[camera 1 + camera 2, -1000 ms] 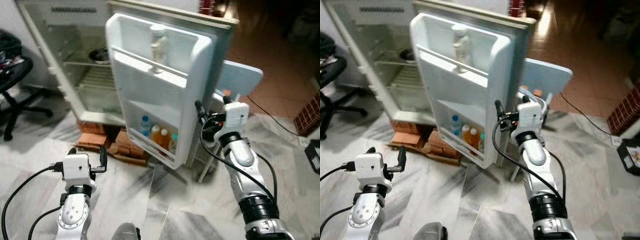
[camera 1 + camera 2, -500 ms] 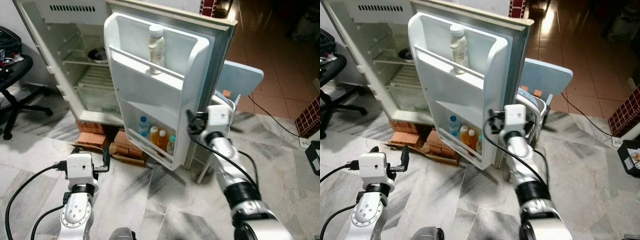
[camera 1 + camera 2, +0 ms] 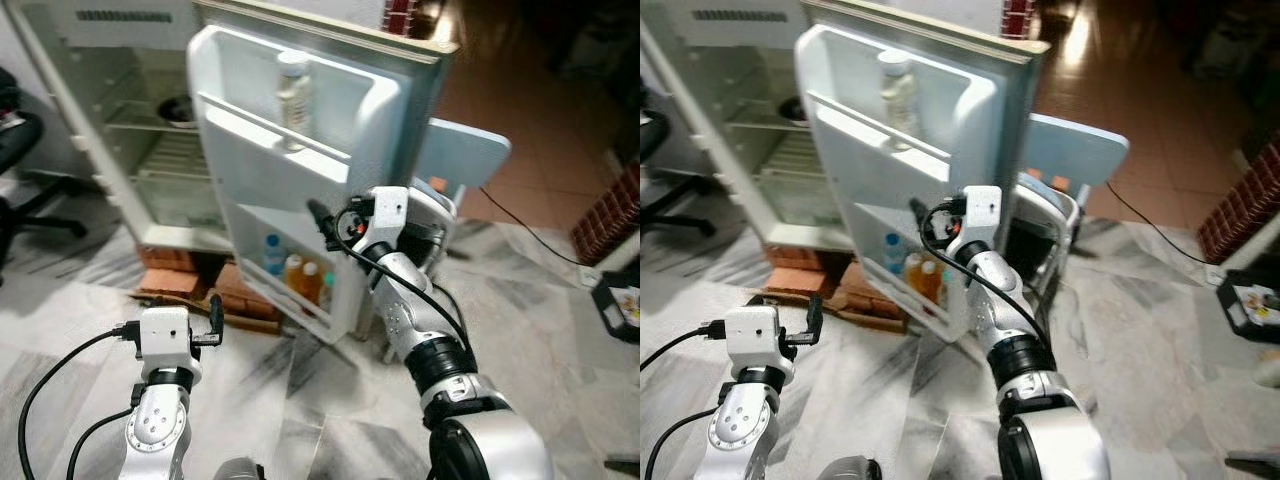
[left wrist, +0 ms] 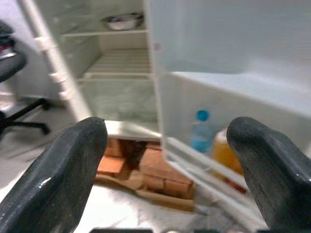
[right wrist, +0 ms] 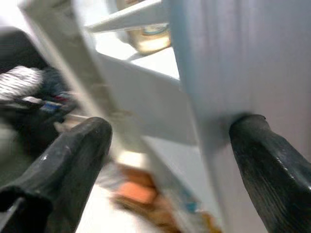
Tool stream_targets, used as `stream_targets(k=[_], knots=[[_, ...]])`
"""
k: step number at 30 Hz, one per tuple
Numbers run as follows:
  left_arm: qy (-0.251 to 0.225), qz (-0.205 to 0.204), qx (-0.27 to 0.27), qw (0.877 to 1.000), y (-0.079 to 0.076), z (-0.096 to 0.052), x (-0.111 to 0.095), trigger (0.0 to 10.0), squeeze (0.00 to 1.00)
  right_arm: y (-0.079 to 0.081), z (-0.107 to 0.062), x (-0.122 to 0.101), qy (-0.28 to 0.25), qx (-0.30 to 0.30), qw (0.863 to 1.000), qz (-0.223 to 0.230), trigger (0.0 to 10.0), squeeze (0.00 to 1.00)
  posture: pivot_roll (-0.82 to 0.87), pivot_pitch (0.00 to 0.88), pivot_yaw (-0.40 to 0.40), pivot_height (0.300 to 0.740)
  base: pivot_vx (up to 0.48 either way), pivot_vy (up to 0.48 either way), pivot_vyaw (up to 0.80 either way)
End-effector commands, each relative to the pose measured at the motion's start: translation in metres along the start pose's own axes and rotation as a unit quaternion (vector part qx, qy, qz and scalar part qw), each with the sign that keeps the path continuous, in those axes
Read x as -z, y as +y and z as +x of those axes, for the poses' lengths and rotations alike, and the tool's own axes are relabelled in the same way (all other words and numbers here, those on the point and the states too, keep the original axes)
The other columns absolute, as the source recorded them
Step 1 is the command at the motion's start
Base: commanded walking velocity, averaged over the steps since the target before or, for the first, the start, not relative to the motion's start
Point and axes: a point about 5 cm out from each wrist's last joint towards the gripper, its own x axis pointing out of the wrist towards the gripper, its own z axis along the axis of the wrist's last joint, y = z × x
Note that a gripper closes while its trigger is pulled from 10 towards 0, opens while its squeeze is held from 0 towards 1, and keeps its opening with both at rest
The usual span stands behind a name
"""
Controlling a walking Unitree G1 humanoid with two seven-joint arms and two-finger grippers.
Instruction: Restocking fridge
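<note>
- The fridge (image 3: pixel 130 130) stands with its door (image 3: pixel 300 190) swung wide open, sitting low on some bricks (image 3: pixel 240 290) on the marble floor (image 3: pixel 300 400).
- Door racks already have stuff in them: a pale bottle (image 3: pixel 292 88) up on the top rack, and down in the bottom rack a clear water bottle with a blue cap (image 3: pixel 272 255) next to a couple of orange drinks (image 3: pixel 300 280).
- Inside the cabinet it's pretty bare, just wire shelves and a metal bowl (image 4: pixel 120 20) on the upper one.
- The right claw (image 3: pixel 325 222) is up at the free edge of the door, fingers spread, and from the wrist cam one finger (image 5: pixel 272 165) looks pressed right against the door panel. Looks to me like it's handling the door, not carrying anything.
- The left claw (image 3: pixel 213 318) hovers low in front, spread wide and empty, pointing toward the bottom rack.
- So my guess: some restocking is done (the door racks), but the main shelves look unfilled. Can't say if more is coming, since neither claw has an item.
- Off to the side: a light blue chair (image 3: pixel 465 160) behind the door, a black office chair (image 3: pixel 25 170) on the left.
</note>
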Motion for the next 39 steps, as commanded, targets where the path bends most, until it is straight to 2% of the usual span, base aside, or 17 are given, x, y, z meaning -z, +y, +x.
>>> stream_targets(k=[1, 2, 4, 5, 7, 10, 11, 13, 16, 17, 21, 22, 25, 28, 31, 35, 39], knots=[[0.006, 0.007, 0.002, 1.0, 0.001, 0.0, 0.002, 10.0, 0.0, 0.055, 0.009, -0.025, -0.049, -0.17, 0.984, 0.014, 10.0, 0.0, 0.07, 0.03, -0.01, 0.74, 0.0, 0.0, 0.0], [0.007, 0.007, 0.002, 1.0, 0.001, -0.001, 0.002, 10.0, 0.0, 0.068, -0.002, -0.028, -0.053, -0.243, 0.968, 0.039, 10.0, 0.0, 0.07, 0.03, -0.01, 0.74, 0.0, 0.0, 0.0], [0.007, 0.007, 0.003, 1.0, 0.001, -0.001, 0.002, 10.0, 0.0, 0.07, -0.006, -0.029, -0.053, -0.258, 0.964, 0.045, 10.0, 0.0, 0.07, 0.03, -0.01, 0.74, 0.0, 0.0, 0.0], [0.008, 0.007, 0.003, 1.0, 0.001, -0.001, 0.003, 10.0, 0.0, 0.07, -0.016, -0.027, -0.037, -0.296, 0.953, 0.052, 10.0, 0.0, 0.08, 0.031, -0.014, 0.74, 0.0, 0.0, 0.0], [0.009, 0.007, 0.003, 1.0, 0.001, -0.002, 0.003, 10.0, 0.0, 0.064, -0.029, -0.023, -0.013, -0.331, 0.943, 0.036, 10.0, 0.0, 0.07, 0.033, -0.013, 0.74, 0.0, 0.0, 0.0], [0.011, 0.008, 0.004, 1.0, 0.001, -0.004, 0.004, 10.0, 0.0, 0.049, -0.045, -0.016, 0.026, -0.361, 0.932, 0.016, 10.0, 0.0, 0.07, 0.035, -0.012, 0.74, 0.0, 0.0, 0.0], [0.017, 0.009, 0.008, 1.0, 0.001, -0.005, 0.006, 10.0, 0.0, 0.032, -0.062, -0.01, 0.072, -0.379, 0.922, -0.003, 10.0, 0.0, 0.07, 0.037, -0.01, 0.74, 0.0, 0.0, 0.0], [0.024, 0.01, 0.014, 1.0, 0.0, -0.007, 0.009, 10.0, 0.0, 0.016, -0.08, -0.002, 0.122, -0.398, 0.908, -0.034, 10.0, 0.0, 0.07, 0.039, -0.007, 0.74, 0.0, 0.0, 0.0], [0.028, 0.011, 0.02, 0.999, -0.001, -0.008, 0.01, 10.0, 0.0, 0.008, -0.093, 0.001, 0.153, -0.41, 0.898, -0.051, 10.0, 0.0, 0.07, 0.04, -0.005, 0.74, 0.0, 0.0, 0.0], [0.036, 0.013, 0.032, 0.999, -0.003, -0.01, 0.013, 10.0, 0.0, -0.002, -0.109, 0.007, 0.198, -0.419, 0.883, -0.072, 10.0, 0.0, 0.06, 0.041, -0.003, 0.74, 0.0, 0.0, 0.0], [0.045, 0.02, 0.061, 0.997, -0.009, -0.014, 0.017, 10.0, 0.0, -0.018, -0.126, 0.017, 0.258, -0.412, 0.866, -0.116, 10.0, 0.0, 0.06, 0.042, 0.0, 0.74, 0.0, 0.0, 0.0], [0.054, 0.028, 0.083, 0.995, -0.013, -0.017, 0.021, 10.0, 0.0, -0.031, -0.128, 0.025, 0.285, -0.383, 0.866, -0.149, 10.0, 0.0, 0.07, 0.043, 0.001, 0.74, 0.0, 0.0, 0.0], [0.068, 0.036, 0.117, 0.99, -0.02, -0.023, 0.027, 10.0, 0.0, -0.043, -0.127, 0.033, 0.307, -0.339, 0.869, -0.187, 10.0, 0.0, 0.07, 0.045, 0.001, 0.74, 0.0, 0.0, 0.0], [0.076, 0.039, 0.134, 0.987, -0.023, -0.026, 0.03, 10.0, 0.0, -0.048, -0.125, 0.035, 0.314, -0.317, 0.873, -0.198, 10.0, 0.0, 0.07, 0.046, 0.002, 0.74, 0.0, 0.0, 0.0], [0.088, 0.048, 0.17, 0.98, -0.031, -0.03, 0.035, 10.0, 0.0, -0.054, -0.116, 0.038, 0.306, -0.268, 0.882, -0.24, 10.0, 0.0, 0.07, 0.047, 0.002, 0.74, 0.0, 0.0, 0.0], [0.098, 0.04, 0.2, 0.974, -0.033, -0.024, 0.036, 10.0, 0.0, -0.054, -0.106, 0.039, 0.291, -0.242, 0.89, -0.255, 10.0, 0.0, 0.07, 0.046, 0.002, 0.74, 0.0, 0.0, 0.0], [0.087, 0.063, 0.21, 0.972, -0.031, -0.01, 0.032, 10.0, 0.0, -0.049, -0.09, 0.033, 0.242, -0.207, 0.908, -0.272, 10.0, 0.0, 0.06, 0.041, 0.004, 0.74, 0.0, 0.0, 0.0]])
